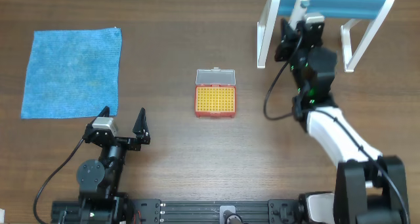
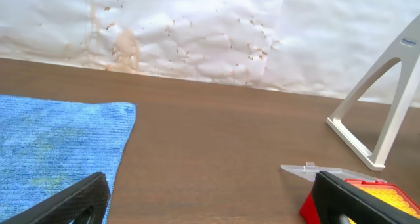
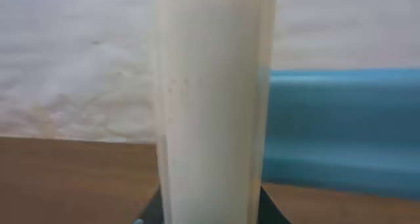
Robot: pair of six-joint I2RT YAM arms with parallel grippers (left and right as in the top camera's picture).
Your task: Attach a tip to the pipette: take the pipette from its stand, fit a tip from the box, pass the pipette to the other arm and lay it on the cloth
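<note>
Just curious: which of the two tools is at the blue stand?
The right tool, gripping the pipette there; the left tool sits open by the cloth.

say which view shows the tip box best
The top view: the whole tip box, lid open, yellow grid in full. The left wrist view catches one corner and the lid's edge; the right wrist view faces the pipette.

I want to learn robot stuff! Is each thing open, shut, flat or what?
Red box of yellow tips: open, clear lid flipped back.
Blue cloth: spread flat, nothing on it.
White pipette: off the blue-and-white stand.
Left gripper: open.
Right gripper: shut on white pipette.
</note>
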